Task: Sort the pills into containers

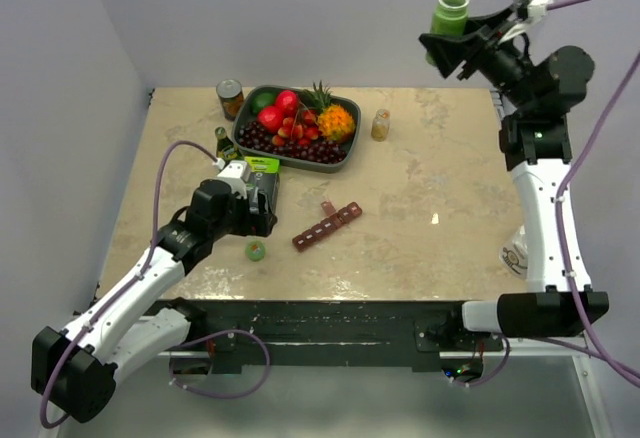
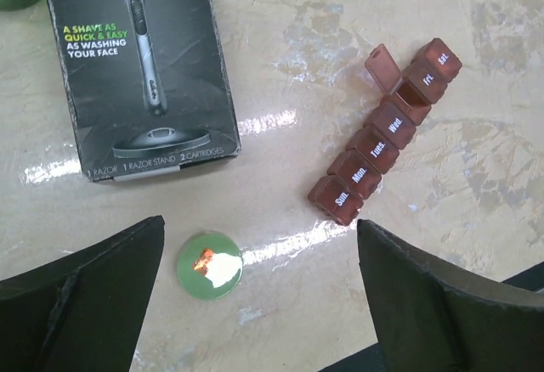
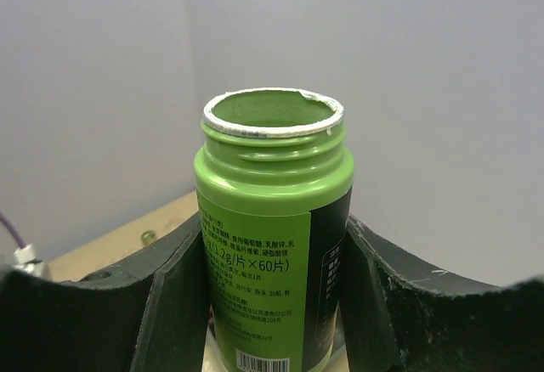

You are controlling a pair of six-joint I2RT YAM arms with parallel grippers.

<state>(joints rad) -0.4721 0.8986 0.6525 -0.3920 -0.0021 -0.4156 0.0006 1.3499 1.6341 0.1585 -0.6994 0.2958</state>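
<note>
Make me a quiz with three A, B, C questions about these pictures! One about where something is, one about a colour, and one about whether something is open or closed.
1. The green bottle in the right end effector is:
A) open at the top
B) capped
C) lying flat

2. The pill organiser is:
A) blue
B) dark red
C) yellow

3. The round green cap lies:
A) on the bottle
B) inside the organiser
C) on the table near the razor box

Answers:
1 A, its bare rim shows with nothing covering it.
2 B, every day compartment looks maroon.
3 C, it sits on the marble top below the open left end effector.
</note>
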